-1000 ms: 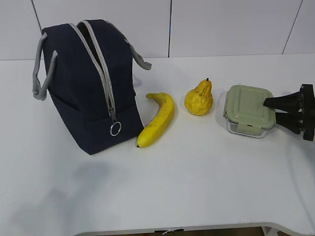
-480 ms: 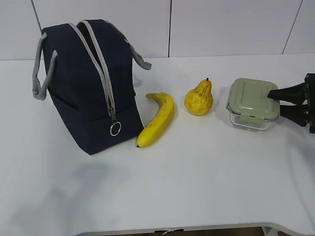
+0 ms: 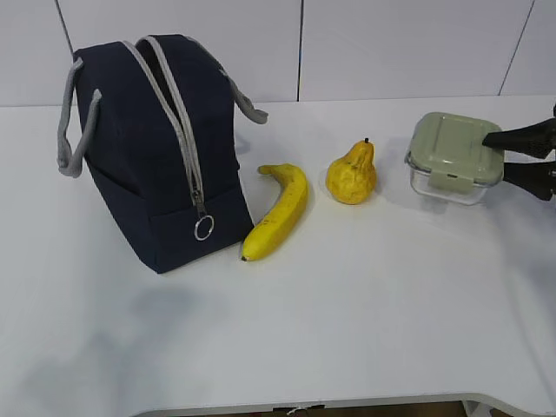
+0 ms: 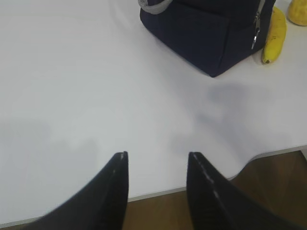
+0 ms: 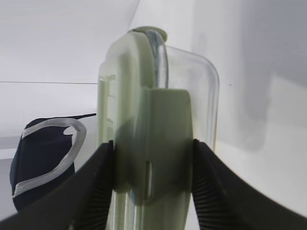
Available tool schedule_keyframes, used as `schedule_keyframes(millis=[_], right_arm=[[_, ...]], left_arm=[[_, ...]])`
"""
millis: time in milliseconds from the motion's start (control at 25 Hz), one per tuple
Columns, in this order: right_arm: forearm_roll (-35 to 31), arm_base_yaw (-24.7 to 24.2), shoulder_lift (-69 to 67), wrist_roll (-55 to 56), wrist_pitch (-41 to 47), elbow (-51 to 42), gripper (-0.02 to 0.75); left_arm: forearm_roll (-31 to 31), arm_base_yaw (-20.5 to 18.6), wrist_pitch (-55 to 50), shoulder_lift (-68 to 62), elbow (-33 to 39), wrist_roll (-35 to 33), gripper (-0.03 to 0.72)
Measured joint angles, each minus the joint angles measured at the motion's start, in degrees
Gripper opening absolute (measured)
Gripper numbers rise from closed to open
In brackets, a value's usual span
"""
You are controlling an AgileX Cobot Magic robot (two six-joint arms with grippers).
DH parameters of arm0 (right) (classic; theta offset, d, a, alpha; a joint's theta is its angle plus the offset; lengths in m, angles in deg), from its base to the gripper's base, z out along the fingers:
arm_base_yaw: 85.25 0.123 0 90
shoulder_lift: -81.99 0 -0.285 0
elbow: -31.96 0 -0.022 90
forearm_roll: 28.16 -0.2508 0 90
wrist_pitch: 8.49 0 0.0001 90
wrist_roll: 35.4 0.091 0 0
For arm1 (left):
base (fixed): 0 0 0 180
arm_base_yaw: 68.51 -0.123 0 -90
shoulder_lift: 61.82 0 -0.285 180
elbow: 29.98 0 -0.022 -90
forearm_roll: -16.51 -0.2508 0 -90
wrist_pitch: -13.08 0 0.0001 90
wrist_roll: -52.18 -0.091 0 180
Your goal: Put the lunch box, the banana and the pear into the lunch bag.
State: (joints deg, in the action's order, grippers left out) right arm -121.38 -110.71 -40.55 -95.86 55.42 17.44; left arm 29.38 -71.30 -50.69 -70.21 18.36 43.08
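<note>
right gripper (image 3: 519, 149) cut off at frame edge, clamping lunch box (image 3: 454, 155), seemingly lifted

A smooth white table (image 3: 365, 330) with a matte top fills most of the exterior view, and its near edge curves inward toward the lower right. Behind it stands a wall of pale grey panels (image 3: 408, 48) split by thin dark seams. Below the table's edge, the left wrist view shows a brown wooden floor (image 4: 273, 167).

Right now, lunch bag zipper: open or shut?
Open. The lunch bag gapes at the top, its grey zipper tracks spread apart.
</note>
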Motion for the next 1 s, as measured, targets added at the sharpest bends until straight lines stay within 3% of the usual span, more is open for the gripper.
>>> schedule_keyframes(millis=[440,640,1000], right_arm=[[0.11,0.00,3.65,2.85,0.00,-0.10,0.378],[0.11,0.00,6.62,4.38,0.11,-0.10,0.378],[-0.52,0.09,9.11,7.23,0.32,-0.07,0.378]], left_arm=[[1.99,0.00,3.38,-13.52,-9.70,0.00,0.267],[9.94,0.00,9.85,-23.90,-13.14,-0.15,0.260],[24.10,0.00,15.82,-43.99,-19.26,-6.97,0.257]])
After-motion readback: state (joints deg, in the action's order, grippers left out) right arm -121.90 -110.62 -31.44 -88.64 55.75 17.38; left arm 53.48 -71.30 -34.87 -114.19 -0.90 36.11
